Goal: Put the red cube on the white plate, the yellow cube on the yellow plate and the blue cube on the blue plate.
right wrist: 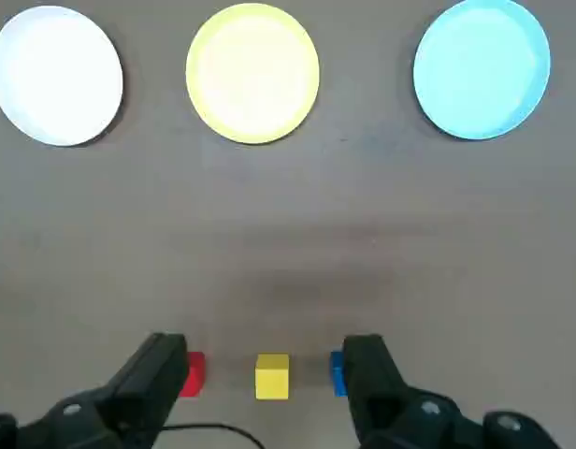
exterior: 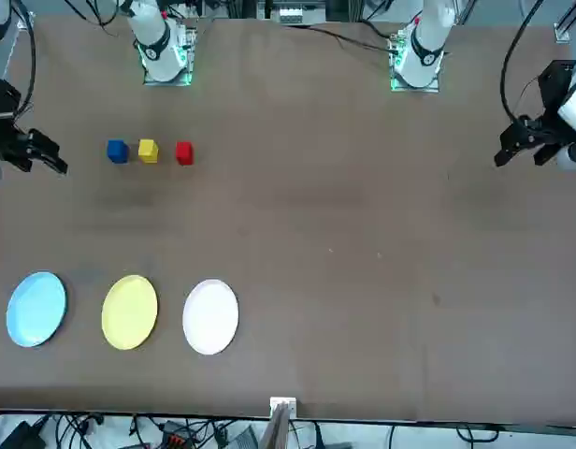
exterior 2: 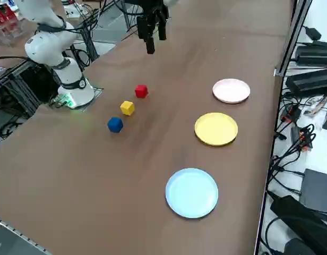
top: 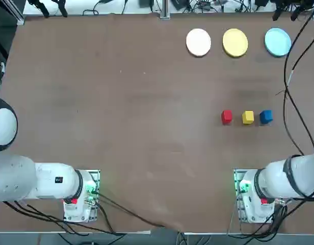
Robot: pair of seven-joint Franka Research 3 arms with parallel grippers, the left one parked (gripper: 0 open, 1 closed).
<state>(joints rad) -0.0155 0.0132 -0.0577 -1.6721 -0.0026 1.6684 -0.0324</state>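
One right end effector (right wrist: 266, 342), black, two-fingered: I have it spread wide, holding nothing, high above the table (top: 147, 153). Three small solid cubes, in a row below it, apart from one another: bright red cube (right wrist: 195, 374), by its left finger, partly hidden; yellow cube (right wrist: 272, 377), between the two fingers in the wrist view; deep blue cube (right wrist: 338, 373), by its right finger, mostly hidden. Three flat round plates, farther out from the end effector than the cubes, none loaded: plain white plate (right wrist: 56, 76) out to its left, yellow plate (right wrist: 252, 74) ahead, light sky-blue plate (right wrist: 482, 69) out to its right. Step in hand, as I judge it: first pick, with red a sensible choice as the task names it first. Handling notes: shift the end effector left until red sits midway between the fingers, square them to two opposite faces, then descend straight, low enough for a full side grip but short of pressing the table. Hazard: the outer finger could clip yellow. Close gently, lift clear, carry out to white, release low over its centre.
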